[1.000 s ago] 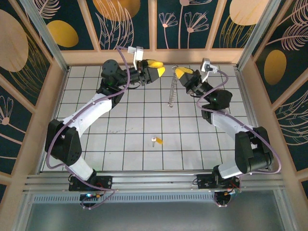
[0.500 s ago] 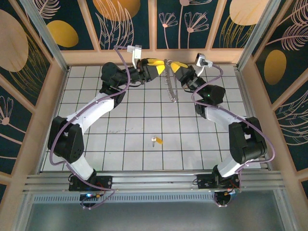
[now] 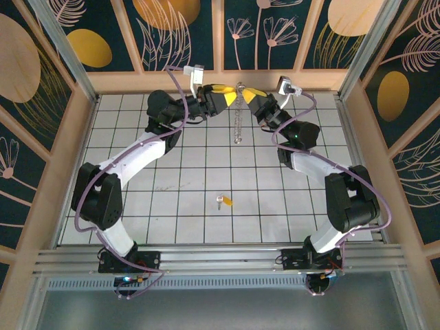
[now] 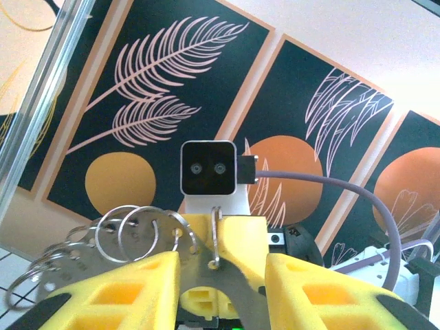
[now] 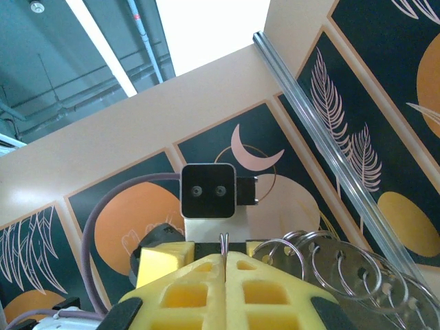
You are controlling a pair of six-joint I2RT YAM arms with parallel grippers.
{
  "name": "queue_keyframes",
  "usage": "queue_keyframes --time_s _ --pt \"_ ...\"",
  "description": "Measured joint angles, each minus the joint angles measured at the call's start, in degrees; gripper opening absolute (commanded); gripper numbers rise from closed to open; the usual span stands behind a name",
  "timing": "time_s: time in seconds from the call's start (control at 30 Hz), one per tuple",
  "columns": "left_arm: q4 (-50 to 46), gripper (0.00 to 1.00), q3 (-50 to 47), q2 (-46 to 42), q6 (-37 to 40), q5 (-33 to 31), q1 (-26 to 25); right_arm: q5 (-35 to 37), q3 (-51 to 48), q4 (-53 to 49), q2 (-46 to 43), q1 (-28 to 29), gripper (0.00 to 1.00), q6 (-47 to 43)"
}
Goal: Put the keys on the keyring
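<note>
Risk: our right gripper pinches the keyring hanging beneath; our half-open, empty left gripper, closing askew, could tug it free.

Silver keyring, yellow-tagged key (white grid-lined table)

Polished, shiny: flat silver metal strip with separate rings, thin wire. Small silver metal key w/ yellow-orange tag: tag prob. plastic. Left gripper fingers: matt yellow, foam-like. White tiled table: smooth.

One key, one keyring, two arms
</note>
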Motion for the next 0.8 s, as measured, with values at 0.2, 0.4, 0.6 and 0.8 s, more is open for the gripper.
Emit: queue_keyframes --time_s 0.2,0.4,0.6,0.8 --pt "0.46 0.37 0.17 1.40 -1.05 0.00 -0.02 -0.02 0.00 0.02 0.07 0.42 0.00 0.20" --pt "1.40 0.37 0.42 1.66 -1.84 -0.02 0.00 -0.02 0.00 0.04 0.61 0.68 0.00 0.42" --pt "1.92 0.34 0.48 1.66 -2.05 -0.02 0.00 -0.02 0.00 0.02 1.03 0.68 0.00 0.98" --pt "2.54 0.24 0.50 1.66 -2.67 -0.02 0.00 -0.04 0.00 0.04 1.44 0.68 0.00 1.27"
